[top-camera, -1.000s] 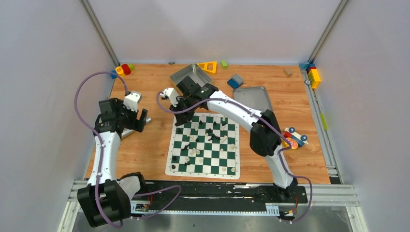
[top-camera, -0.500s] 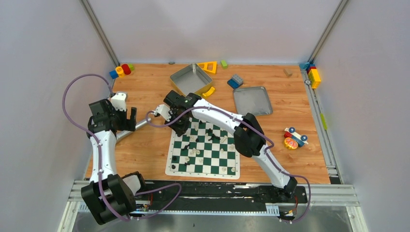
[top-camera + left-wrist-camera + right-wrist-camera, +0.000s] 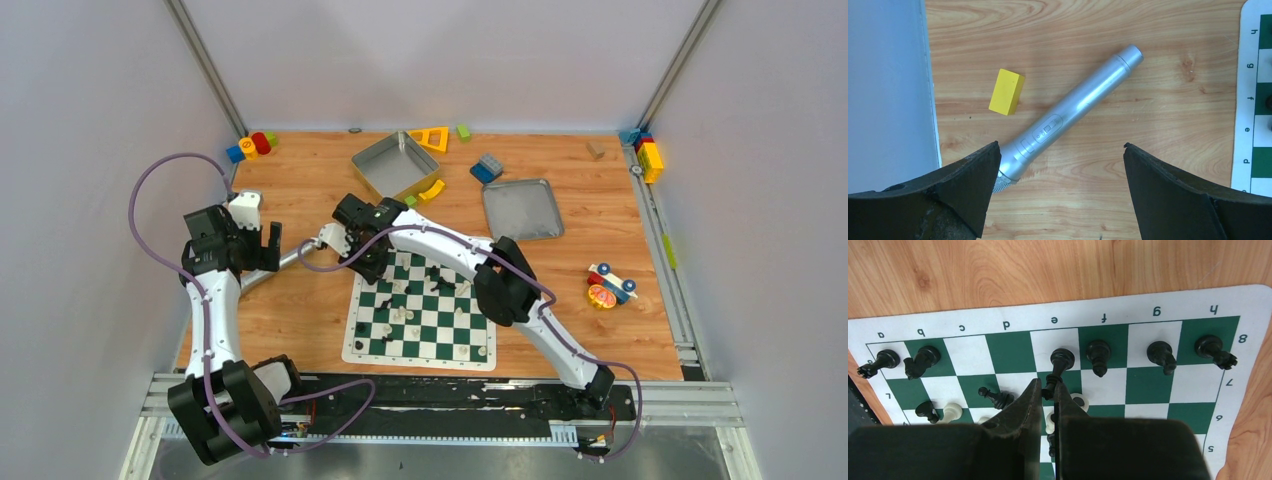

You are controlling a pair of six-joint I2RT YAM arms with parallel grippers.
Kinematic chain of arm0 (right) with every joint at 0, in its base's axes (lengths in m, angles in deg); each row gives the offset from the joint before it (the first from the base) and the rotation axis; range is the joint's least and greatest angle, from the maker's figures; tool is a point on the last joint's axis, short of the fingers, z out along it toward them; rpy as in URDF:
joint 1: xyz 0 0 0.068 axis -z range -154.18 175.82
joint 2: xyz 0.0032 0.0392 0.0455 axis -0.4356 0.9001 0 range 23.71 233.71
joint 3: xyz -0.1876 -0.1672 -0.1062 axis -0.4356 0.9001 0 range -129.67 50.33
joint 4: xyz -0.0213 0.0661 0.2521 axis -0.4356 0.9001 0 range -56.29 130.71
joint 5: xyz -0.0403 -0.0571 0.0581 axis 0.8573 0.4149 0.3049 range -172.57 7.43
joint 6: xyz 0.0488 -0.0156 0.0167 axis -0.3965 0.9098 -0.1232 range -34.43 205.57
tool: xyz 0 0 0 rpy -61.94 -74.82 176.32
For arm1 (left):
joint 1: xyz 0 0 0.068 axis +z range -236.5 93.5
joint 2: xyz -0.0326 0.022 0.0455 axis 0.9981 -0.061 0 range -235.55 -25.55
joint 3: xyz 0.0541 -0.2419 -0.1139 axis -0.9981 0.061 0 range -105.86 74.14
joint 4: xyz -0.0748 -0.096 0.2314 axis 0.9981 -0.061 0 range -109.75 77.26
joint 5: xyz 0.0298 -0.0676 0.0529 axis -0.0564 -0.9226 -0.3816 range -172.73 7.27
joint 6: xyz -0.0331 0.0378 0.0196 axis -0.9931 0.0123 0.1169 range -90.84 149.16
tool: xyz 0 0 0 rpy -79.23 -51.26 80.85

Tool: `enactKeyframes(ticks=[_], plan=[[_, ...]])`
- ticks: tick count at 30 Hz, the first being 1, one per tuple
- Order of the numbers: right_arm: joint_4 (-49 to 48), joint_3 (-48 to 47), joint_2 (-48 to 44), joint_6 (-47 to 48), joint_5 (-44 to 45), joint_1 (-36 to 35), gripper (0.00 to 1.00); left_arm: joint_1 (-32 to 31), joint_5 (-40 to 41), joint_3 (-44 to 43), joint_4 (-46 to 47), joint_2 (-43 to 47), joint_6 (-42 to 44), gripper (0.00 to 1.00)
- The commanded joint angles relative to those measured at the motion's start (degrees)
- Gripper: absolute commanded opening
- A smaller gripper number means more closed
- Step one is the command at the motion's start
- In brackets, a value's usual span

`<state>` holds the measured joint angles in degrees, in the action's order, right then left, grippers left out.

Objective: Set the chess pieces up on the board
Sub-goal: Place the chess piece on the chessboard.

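The green-and-white board lies mid-table, with black and cream chess pieces scattered on it. My right gripper hangs over its far left corner. In the right wrist view the board's border shows and my right gripper is shut on the top of a black piece whose base is over e8. Three more black pieces stand on f8 to h8, and two on a8 and b8. A cream piece lies nearby. My left gripper is open and empty, left of the board.
A silver cylinder and a yellow block lie on the wood under my left gripper. Two grey trays sit behind the board. Toy blocks are in the far corners. A toy car is on the right.
My right gripper came down over the board's far left corner. My left arm shifted slightly left. Little moved in the last half second.
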<state>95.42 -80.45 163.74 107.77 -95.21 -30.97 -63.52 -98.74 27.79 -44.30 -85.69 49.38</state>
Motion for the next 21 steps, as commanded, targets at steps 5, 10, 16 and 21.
enactKeyframes(ticks=[5, 10, 16, 21], plan=[[1.1, -2.77, 1.4, 1.27, 0.98, -1.12, 0.01, 0.66, 0.26, -1.47, 0.88, -0.13, -0.63, 1.0], [1.58, -2.91, 1.74, 1.66, 1.17, -1.47, 0.01, 0.68, 0.5, -1.38, 1.04, -0.12, -0.63, 1.0], [2.26, -3.33, 1.35, 2.04, 1.51, -1.59, 0.02, 0.68, 0.52, -1.34, 1.05, -0.23, -0.65, 1.0], [2.44, -3.28, 1.43, 2.06, 1.34, -1.69, 0.02, 0.66, 0.52, -1.29, 1.13, -0.18, -0.63, 1.0]])
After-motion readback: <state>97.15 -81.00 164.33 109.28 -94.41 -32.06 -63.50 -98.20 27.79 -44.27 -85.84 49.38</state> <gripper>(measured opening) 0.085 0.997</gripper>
